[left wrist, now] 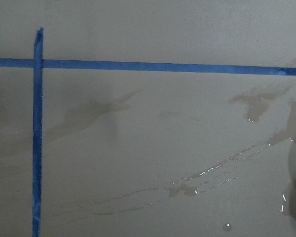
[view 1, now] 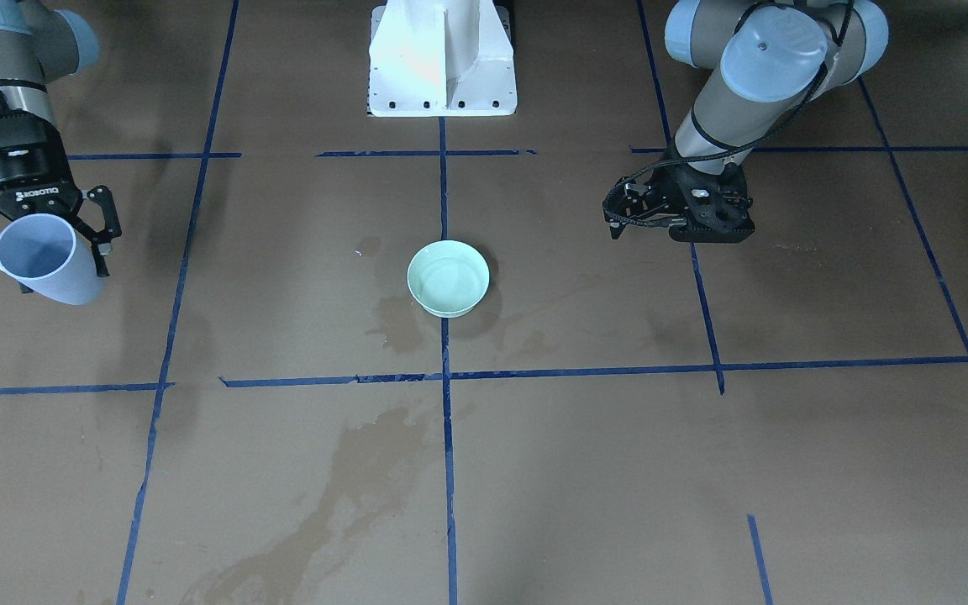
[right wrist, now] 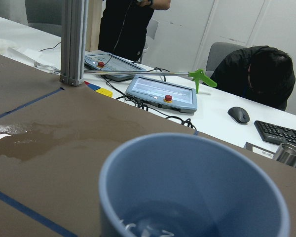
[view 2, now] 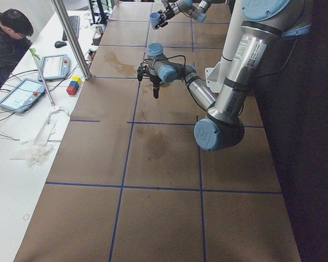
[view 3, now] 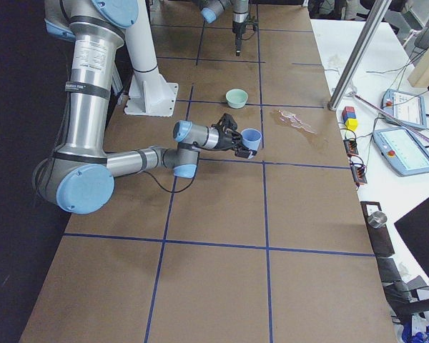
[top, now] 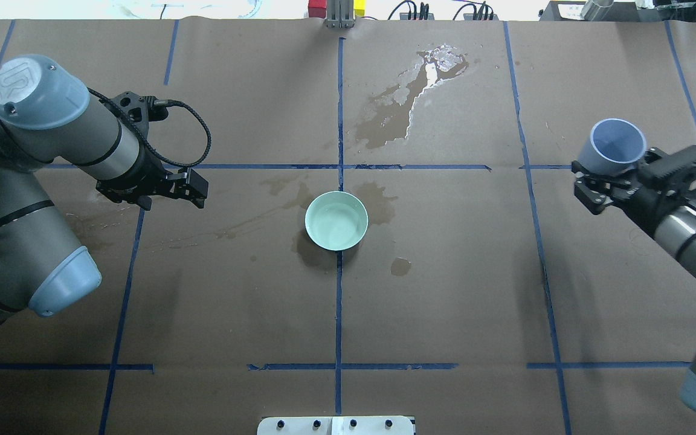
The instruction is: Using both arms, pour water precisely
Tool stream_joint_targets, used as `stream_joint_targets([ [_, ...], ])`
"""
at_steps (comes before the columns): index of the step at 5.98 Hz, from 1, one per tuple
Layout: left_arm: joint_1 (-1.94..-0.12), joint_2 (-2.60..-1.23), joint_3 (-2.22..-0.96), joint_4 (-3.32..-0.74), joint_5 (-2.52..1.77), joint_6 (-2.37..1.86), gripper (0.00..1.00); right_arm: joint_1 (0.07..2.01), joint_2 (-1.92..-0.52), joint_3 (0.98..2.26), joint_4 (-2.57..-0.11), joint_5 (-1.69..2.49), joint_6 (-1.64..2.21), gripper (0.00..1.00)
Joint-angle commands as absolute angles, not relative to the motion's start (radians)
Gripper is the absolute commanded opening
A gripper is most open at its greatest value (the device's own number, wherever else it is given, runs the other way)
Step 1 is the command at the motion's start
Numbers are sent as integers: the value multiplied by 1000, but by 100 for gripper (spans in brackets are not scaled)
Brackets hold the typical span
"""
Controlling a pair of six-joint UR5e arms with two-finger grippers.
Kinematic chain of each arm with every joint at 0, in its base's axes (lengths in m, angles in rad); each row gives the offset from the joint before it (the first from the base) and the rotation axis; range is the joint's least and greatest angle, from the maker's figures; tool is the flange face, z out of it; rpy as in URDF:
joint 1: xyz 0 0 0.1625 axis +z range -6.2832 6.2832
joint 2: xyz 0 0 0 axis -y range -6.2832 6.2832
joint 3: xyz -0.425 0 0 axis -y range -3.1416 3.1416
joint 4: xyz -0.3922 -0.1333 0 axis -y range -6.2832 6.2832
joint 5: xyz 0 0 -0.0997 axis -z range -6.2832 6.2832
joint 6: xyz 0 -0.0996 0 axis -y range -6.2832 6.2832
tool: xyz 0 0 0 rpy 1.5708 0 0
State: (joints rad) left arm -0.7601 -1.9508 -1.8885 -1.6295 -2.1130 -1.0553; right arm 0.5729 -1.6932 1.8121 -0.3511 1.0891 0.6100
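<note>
Right gripper was clamped around a pale blue, smooth-walled plastic cup, held tilted with its mouth up and outward, well apart from the round mint-green bowl at the table's middle. Left gripper hung empty on the bowl's other side, and its fingers looked spread wide open with nothing between them. Most of the clear water sat in the bowl. My right wrist view showed only a thin wet film in the cup's bottom.

My worries, as judgements only:
- With so little left in the cup, a steep tip would be needed, and I thought the last drops could run down the cup's outer wall and miss the bowl.
- The brown paper table cover was wet just beside the bowl, so a nudge from either arm might slide the bowl.
- The cup's wall looked slick, and it could twist in the grip during a swing.
- The empty left gripper was low over the table, so a careless reach could clip the bowl's rim.

By my count there were two arms, two grippers, one cup, one bowl and one white flanged pedestal. I also counted one large glistening puddle at the far side, plus several smaller damp stains.
</note>
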Motion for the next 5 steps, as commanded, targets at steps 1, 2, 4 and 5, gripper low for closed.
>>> stream_joint_targets([
  [1,-759,-1954,-1888,-1631,-2114,-1057,100,552,-1521,1845,-612,1085,614,0],
  [2,-759,-1954,-1887,-1631,-2114,-1057,100,501,-1411,1841,-744,1022,617,0],
  [4,-759,-1954,-1887,-1629,-2114,-1057,100,369,-1182,1833,-1092,849,620,0],
  [5,-759,-1954,-1888,-1629,-2114,-1058,100,318,-1130,1832,-1221,794,620,0],
])
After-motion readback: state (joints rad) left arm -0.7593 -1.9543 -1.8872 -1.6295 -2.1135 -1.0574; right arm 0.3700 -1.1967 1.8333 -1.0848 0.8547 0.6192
